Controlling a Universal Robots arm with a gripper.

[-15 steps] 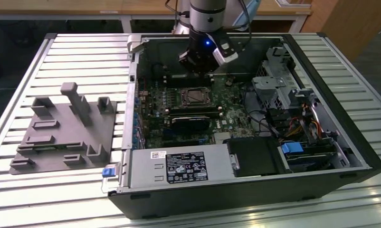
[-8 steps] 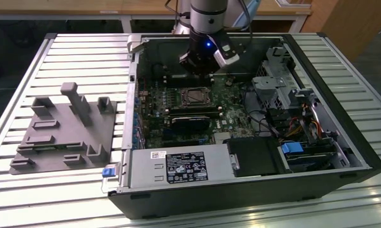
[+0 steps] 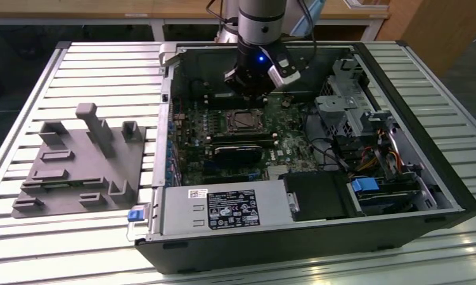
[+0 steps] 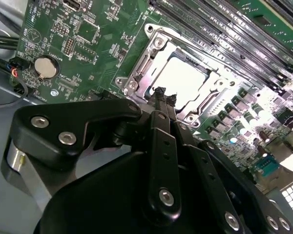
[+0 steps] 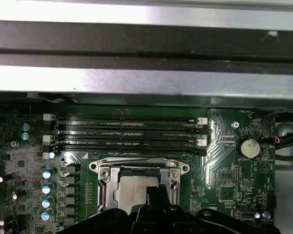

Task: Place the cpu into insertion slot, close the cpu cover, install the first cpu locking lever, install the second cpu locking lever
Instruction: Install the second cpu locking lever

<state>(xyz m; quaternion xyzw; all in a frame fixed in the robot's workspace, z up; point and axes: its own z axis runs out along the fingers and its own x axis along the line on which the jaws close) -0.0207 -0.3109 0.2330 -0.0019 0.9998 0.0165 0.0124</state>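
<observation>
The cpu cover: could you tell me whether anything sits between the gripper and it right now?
Nothing visible does. In the second wrist view the gripper hangs with its jaws together just over the near edge of the cpu cover, which lies closed around the cpu. The memory slots lie beyond it, out of the way.

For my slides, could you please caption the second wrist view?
Gripper, fingers together, poised at the edge of the cpu cover framing the seated cpu on the green motherboard.

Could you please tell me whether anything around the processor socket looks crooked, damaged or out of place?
Nothing stands out. The cpu lies flat and square inside the cpu cover, and the gripper sits at the socket's edge.
</observation>
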